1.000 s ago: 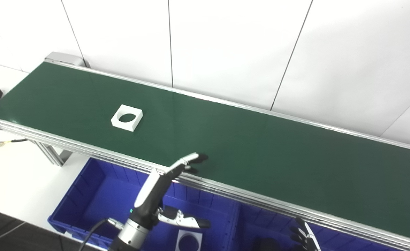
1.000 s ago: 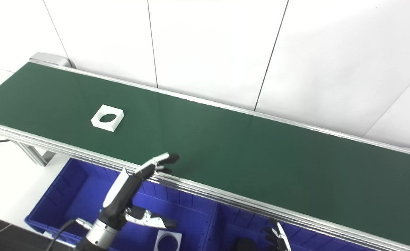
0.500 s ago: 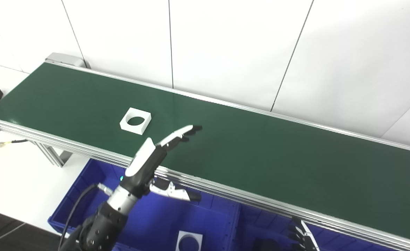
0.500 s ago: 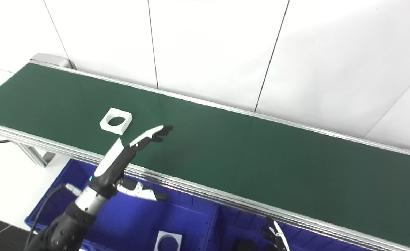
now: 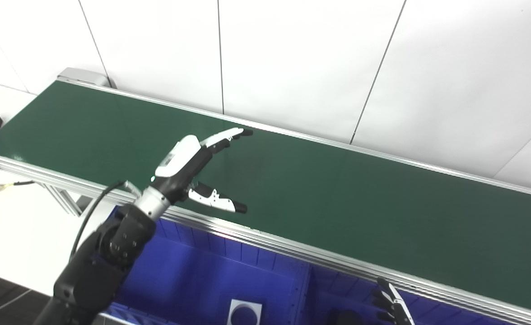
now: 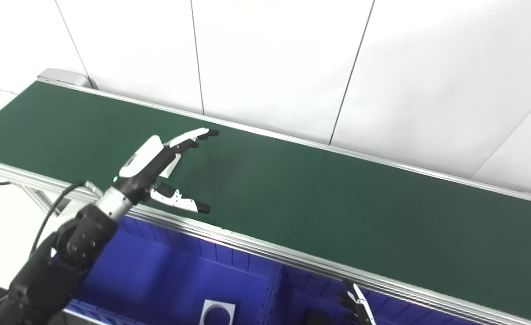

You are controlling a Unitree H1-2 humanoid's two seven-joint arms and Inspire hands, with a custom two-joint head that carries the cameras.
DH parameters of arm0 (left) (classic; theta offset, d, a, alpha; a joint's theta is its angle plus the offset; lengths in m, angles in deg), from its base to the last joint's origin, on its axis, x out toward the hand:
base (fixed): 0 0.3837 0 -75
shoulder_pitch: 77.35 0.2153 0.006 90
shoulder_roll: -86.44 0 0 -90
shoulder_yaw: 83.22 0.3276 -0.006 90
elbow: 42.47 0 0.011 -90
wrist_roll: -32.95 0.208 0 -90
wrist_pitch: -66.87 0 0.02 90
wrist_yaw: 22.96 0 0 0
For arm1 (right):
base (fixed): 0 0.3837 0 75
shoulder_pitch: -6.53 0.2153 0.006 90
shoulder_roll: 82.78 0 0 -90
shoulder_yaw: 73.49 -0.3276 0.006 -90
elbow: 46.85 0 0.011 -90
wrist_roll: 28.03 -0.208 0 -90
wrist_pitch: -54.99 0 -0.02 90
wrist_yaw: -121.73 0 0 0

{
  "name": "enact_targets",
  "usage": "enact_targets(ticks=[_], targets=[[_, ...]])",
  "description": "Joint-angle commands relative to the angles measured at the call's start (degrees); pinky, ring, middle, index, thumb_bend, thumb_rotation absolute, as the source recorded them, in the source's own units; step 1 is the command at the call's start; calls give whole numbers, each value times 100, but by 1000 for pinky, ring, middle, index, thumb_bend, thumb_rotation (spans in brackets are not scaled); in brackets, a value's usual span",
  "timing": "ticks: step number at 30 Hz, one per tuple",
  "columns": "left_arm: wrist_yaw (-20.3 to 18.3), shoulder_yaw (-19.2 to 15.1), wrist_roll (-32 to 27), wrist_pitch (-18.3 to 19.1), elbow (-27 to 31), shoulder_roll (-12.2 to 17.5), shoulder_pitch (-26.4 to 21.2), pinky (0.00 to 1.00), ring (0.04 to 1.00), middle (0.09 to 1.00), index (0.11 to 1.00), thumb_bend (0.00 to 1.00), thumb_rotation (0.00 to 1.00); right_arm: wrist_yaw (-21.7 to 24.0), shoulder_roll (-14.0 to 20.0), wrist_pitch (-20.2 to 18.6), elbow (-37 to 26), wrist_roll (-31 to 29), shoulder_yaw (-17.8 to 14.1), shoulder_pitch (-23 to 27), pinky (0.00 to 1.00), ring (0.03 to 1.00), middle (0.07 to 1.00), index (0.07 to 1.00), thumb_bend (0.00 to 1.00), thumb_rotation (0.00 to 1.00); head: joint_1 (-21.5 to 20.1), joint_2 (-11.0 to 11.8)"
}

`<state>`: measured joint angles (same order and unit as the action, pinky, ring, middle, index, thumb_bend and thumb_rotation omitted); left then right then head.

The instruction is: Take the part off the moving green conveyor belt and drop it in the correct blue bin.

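Observation:
The green conveyor belt [image 5: 337, 198] runs from upper left to lower right. My left hand [image 5: 188, 163] is open over the belt's left half, fingers [image 5: 222, 137] stretched toward the far rail and thumb [image 5: 216, 203] spread toward the near rail. The white square part with the round hole is hidden behind this hand; only a white sliver [image 6: 171, 168] shows under the fingers in the right eye view. I cannot tell whether the hand touches it. My right hand [image 5: 389, 303] shows only its fingertips at the bottom edge, apart and holding nothing.
Below the near rail [image 5: 292, 248] stand two blue bins. The left bin [image 5: 193, 271] holds a white square part with a hole [image 5: 244, 312]. The right bin [image 5: 326, 289] holds a dark object [image 5: 343, 317]. A white wall backs the belt.
My left hand rose from the bin side up over the near rail and onto the belt. The white part travelled right along the belt and is now covered by the hand. The right hand stayed.

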<state>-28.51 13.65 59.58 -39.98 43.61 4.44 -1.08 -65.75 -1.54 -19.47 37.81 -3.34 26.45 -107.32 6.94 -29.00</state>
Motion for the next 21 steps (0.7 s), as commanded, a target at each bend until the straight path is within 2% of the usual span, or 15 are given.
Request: enact_targets(ticks=[1, 3, 5, 6, 9, 13, 18, 21], targets=[[70, -32, 133, -102, -130, 184, -361, 796, 887, 913, 898, 837, 377, -122, 2, 350, -21, 9, -19, 23, 716, 790, 820, 911, 793, 214, 10, 17], [38, -18, 251, -1, -272, 246, -516, 803, 889, 917, 903, 838, 395, -110, -1, 374, 11, -45, -29, 37, 644, 779, 821, 912, 794, 207, 16, 25], [22, 1, 343, 43, -433, 297, -666, 804, 886, 918, 905, 839, 403, -82, 3, 347, -1, -75, -30, 41, 639, 779, 822, 911, 797, 207, 14, 24], [20, 10, 377, 41, -523, 322, -741, 791, 871, 914, 899, 839, 369, -62, 7, 326, -16, -87, -28, 41, 688, 791, 826, 914, 794, 199, 15, 24], [32, 46, 467, 37, -900, 401, -1002, 793, 864, 912, 892, 844, 321, -62, 25, 350, -6, -87, -27, 54, 708, 793, 826, 913, 793, 191, 24, 39], [89, 181, 748, 25, -1373, 512, -1331, 804, 868, 920, 897, 856, 341, -83, 44, 398, 21, -59, -24, 69, 709, 786, 820, 909, 794, 186, 41, 52], [214, 378, 1043, -90, -1926, 624, -1651, 815, 860, 909, 888, 890, 318, -106, 44, 421, 39, -18, -21, 72, 758, 797, 815, 906, 798, 203, 37, 61], [293, 515, 1194, -110, -2203, 661, -1789, 824, 868, 912, 890, 894, 302, -136, 33, 481, 61, 1, -12, 77, 751, 795, 816, 905, 799, 197, 27, 69]])
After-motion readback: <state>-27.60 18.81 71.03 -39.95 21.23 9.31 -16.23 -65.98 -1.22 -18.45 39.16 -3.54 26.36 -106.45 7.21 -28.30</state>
